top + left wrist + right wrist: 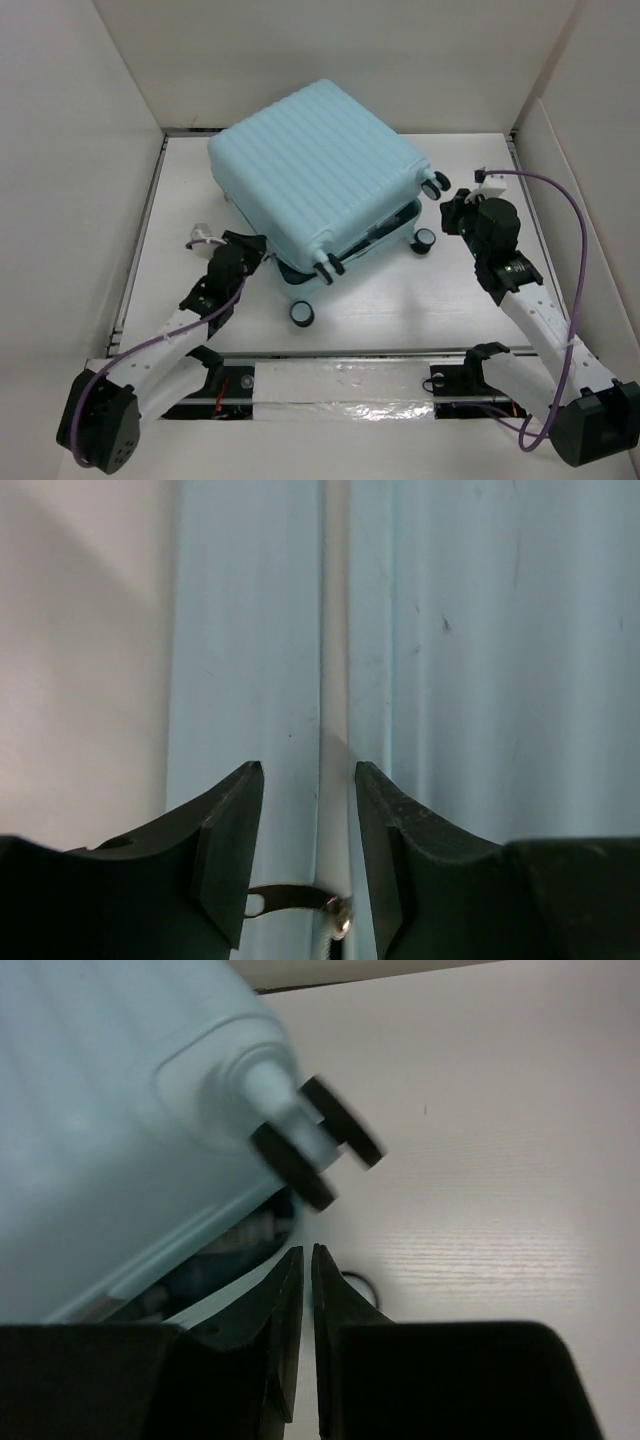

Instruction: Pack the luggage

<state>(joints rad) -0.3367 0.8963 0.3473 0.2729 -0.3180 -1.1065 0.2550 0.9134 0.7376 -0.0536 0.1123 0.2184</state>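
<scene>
While luggage (pixel 320 180) lies between arms, left tool (pixel 308 780) spread at seam (right tool (pixel 306 1260) nearly pressed together).

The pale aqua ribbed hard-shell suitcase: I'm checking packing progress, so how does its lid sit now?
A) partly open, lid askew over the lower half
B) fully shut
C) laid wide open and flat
A: in the top view the pale aqua ribbed hard-shell suitcase shows a dark gap between its halves on the wheel side.
</scene>
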